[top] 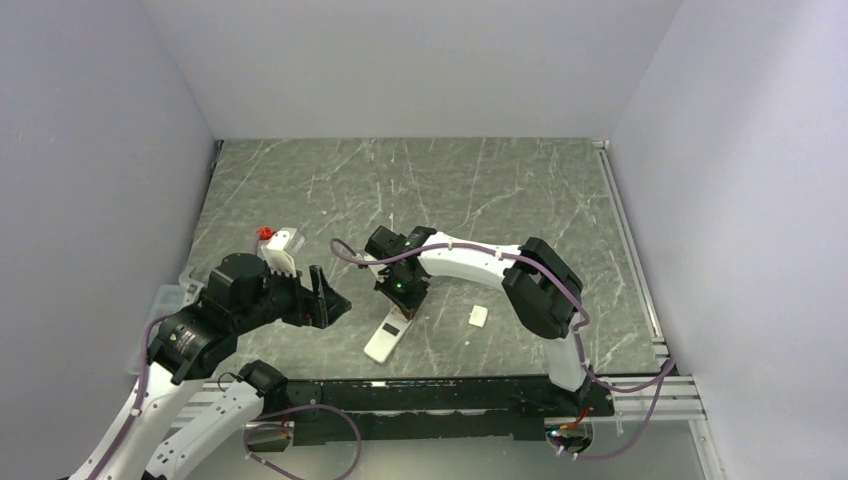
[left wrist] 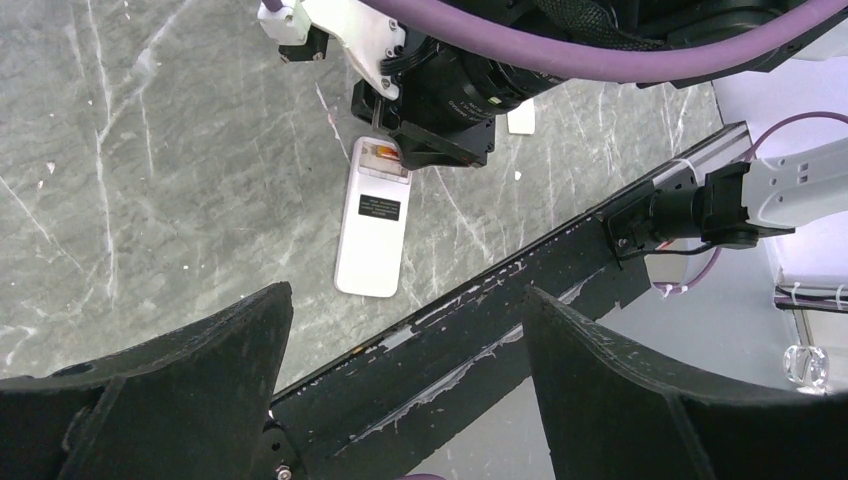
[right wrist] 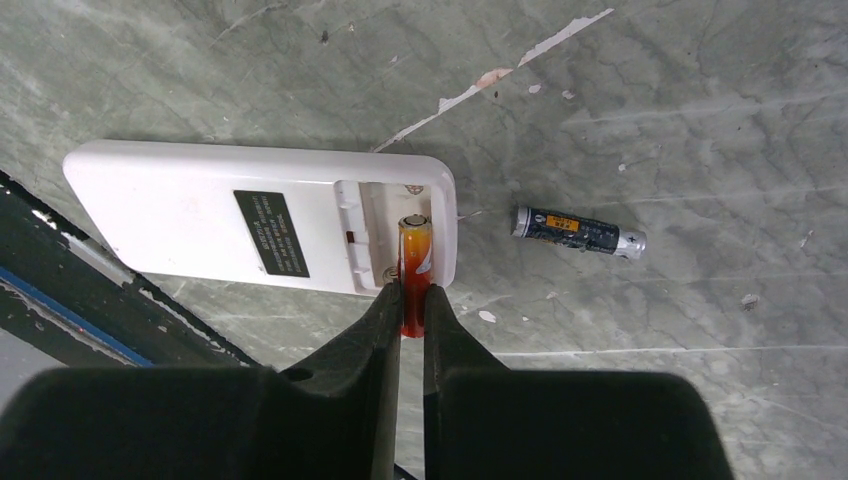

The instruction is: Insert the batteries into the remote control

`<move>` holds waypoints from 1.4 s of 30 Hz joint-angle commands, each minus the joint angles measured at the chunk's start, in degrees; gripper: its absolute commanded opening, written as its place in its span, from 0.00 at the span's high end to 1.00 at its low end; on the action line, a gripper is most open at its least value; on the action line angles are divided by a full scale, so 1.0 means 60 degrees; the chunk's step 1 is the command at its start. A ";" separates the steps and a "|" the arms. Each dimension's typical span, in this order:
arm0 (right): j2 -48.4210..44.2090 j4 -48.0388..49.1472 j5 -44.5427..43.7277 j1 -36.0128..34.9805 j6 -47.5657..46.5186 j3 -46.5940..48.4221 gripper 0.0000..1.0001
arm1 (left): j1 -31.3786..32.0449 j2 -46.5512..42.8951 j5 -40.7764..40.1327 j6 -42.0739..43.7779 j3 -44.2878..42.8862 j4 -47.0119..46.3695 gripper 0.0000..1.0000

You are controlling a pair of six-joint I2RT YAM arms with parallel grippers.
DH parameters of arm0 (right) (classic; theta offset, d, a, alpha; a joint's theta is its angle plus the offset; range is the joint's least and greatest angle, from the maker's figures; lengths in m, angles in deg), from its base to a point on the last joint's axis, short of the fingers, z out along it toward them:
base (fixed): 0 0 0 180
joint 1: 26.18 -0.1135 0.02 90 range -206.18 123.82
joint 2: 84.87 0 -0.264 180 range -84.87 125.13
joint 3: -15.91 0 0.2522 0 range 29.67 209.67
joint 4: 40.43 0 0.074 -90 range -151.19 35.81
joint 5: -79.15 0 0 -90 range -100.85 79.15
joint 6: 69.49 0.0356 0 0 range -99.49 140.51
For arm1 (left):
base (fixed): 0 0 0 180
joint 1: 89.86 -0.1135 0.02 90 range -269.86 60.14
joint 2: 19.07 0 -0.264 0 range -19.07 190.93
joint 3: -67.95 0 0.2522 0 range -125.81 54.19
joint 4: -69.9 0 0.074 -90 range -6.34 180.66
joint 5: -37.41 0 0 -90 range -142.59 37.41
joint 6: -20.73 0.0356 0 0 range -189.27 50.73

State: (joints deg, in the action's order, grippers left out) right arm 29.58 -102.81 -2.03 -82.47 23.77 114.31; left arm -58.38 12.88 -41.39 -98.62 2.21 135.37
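The remote control (right wrist: 200, 215) lies white back up with its dark label showing and its battery bay (right wrist: 395, 235) open. My right gripper (right wrist: 412, 300) is shut on an orange battery (right wrist: 415, 255), holding it tilted with its top end inside the bay. A dark blue battery (right wrist: 578, 231) lies on the table just beyond the remote's end. In the top view the remote (top: 383, 340) sits near the front edge under the right gripper (top: 402, 300). My left gripper (top: 335, 298) is open and empty, hovering left of the remote (left wrist: 372, 225).
A small flat white square piece (top: 478, 316) lies right of the remote. A small white and red piece is part of the left arm. The black front rail (top: 430, 390) runs just before the remote. Grey walls close in three sides.
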 commanded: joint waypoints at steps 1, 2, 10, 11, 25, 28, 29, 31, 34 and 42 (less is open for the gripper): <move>-0.0218 -0.0005 -0.0298 -0.0022 0.0128 0.0380 0.89 | 0.0026 -0.0123 -0.0051 0.0122 0.0012 -0.0347 0.10; -0.0230 0.0007 -0.0298 -0.0022 0.0133 0.0380 0.88 | 0.0026 -0.0113 -0.0051 0.0116 0.0008 -0.0341 0.10; -0.0223 0.0022 -0.0298 -0.0022 0.0229 0.0435 0.86 | 0.0026 -0.0098 -0.0042 0.0135 0.0007 -0.0345 0.10; -0.0210 0.0031 -0.0298 -0.0022 0.0241 0.0439 0.86 | 0.0026 -0.0100 -0.0044 0.0132 0.0007 -0.0349 0.10; -0.0216 0.0031 -0.0360 -0.0022 0.0297 0.0424 0.85 | 0.0017 -0.0094 -0.0051 0.0130 0.0015 -0.0350 0.10; -0.0194 0.0014 -0.0435 -0.0022 0.0325 0.0417 0.84 | 0.0022 -0.0111 -0.0053 0.0121 0.0022 -0.0353 0.10; -0.0214 0.0015 -0.0443 -0.0022 0.0329 0.0396 0.84 | 0.0015 -0.0109 -0.0055 0.0129 0.0022 -0.0351 0.10; -0.0230 0.0028 -0.0444 -0.0022 0.0327 0.0381 0.83 | 0.0026 -0.0117 -0.0052 0.0124 0.0022 -0.0344 0.10; -0.0238 0.0047 -0.0444 -0.0023 0.0348 0.0366 0.82 | 0.0019 -0.0119 -0.0051 0.0133 0.0022 -0.0350 0.10; -0.0241 0.0047 -0.0474 -0.0022 0.0363 0.0373 0.80 | 0.0026 -0.0113 -0.0065 0.0128 0.0023 -0.0353 0.10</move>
State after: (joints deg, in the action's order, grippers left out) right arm 29.58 -102.72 -3.39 -82.47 25.24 114.90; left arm -58.38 12.88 -41.41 -98.62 2.23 135.37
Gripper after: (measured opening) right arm 0.193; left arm 0.902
